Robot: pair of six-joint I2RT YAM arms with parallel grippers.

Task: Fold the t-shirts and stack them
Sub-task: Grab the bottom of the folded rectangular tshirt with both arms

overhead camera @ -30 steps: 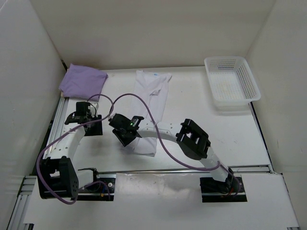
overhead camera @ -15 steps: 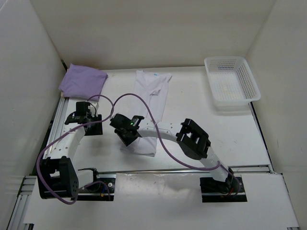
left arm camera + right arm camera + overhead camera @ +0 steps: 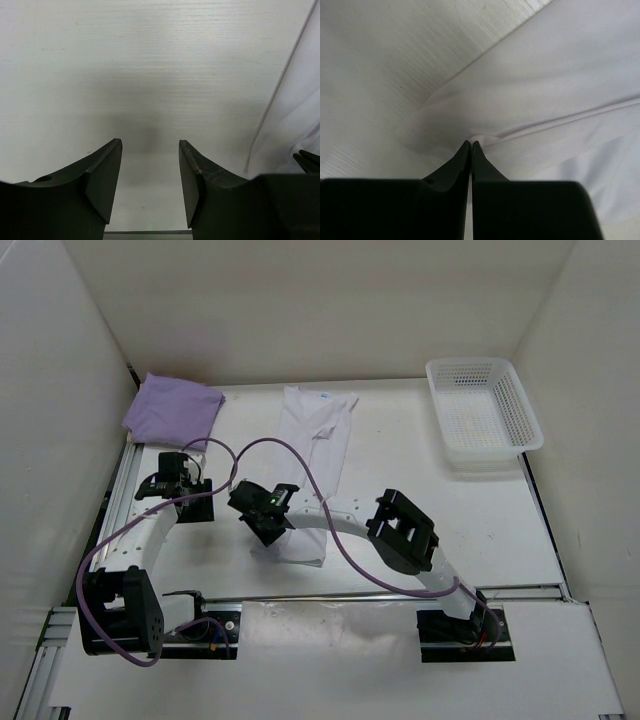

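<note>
Closed since a second ago, right hand [image 3: 471, 146] pinches the white t-shirt [image 3: 545, 75] (left hand [image 3: 150, 170] hovers spread above the desk [image 3: 150, 60]).

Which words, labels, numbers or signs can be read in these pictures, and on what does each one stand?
None can be read.
The blue neck label on the white t-shirt: too small to read.
The lavender t-shirt and the basket: no writing visible.

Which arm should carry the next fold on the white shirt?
Right. The right gripper is shut on the near edge of the white shirt; the left gripper hangs open over the table beside it, holding nothing.
</note>
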